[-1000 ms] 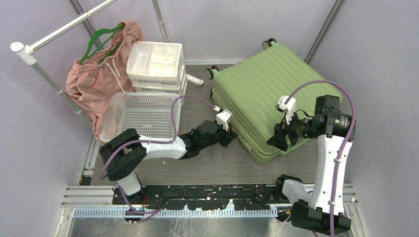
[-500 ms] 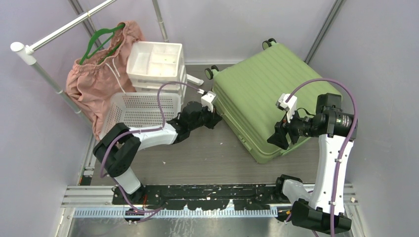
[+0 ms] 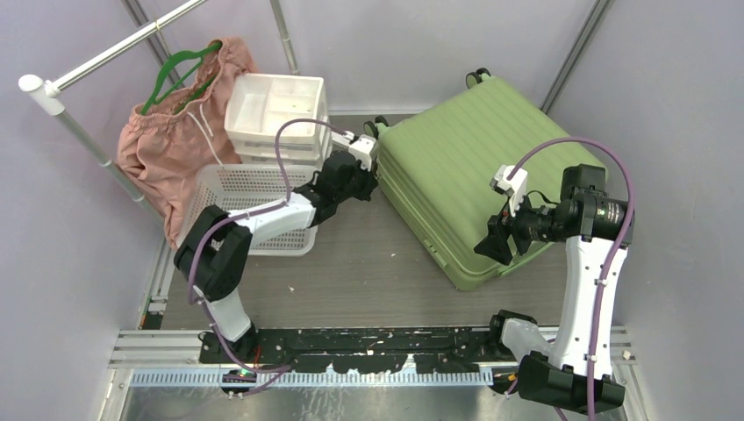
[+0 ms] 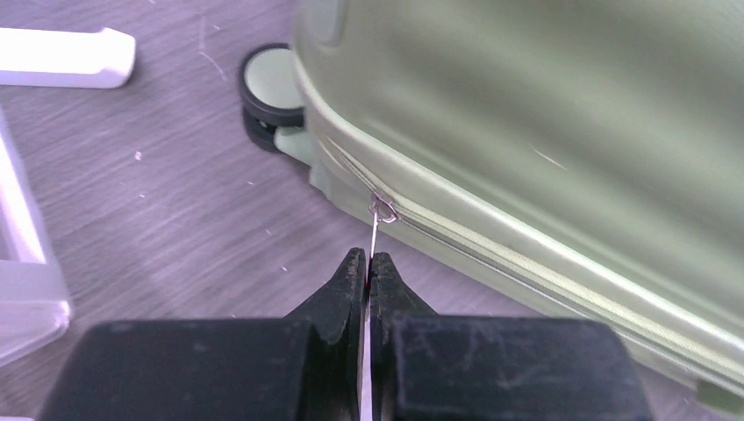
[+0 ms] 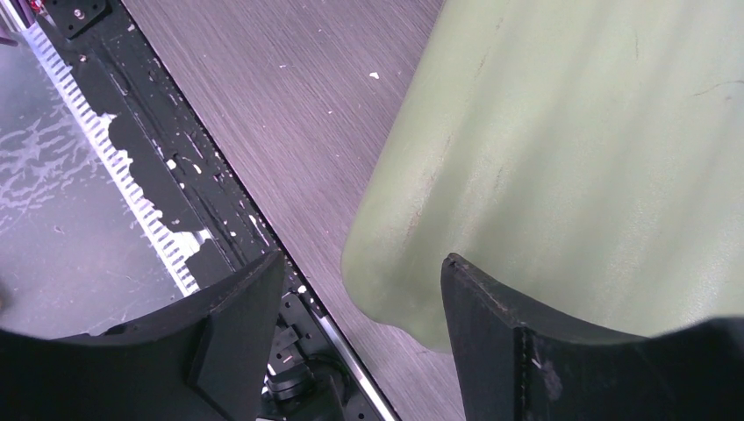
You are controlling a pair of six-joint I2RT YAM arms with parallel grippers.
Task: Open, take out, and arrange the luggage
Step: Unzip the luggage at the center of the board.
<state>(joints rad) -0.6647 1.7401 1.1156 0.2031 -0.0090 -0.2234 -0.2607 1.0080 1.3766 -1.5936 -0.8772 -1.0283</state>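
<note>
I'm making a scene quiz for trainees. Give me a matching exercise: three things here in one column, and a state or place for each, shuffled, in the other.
1. left gripper
2. right gripper
3. basket

a. white, beside the drawers
b. shut on the zip pull
c. open at the luggage's near corner

Pairs: 1-b, 2-c, 3-a.

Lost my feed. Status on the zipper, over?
Left gripper shut on zipper pull near wheel. Right gripper open at near corner. Luggage lying flat, not yet opened. Basket under left arm, clear of zip.
</note>
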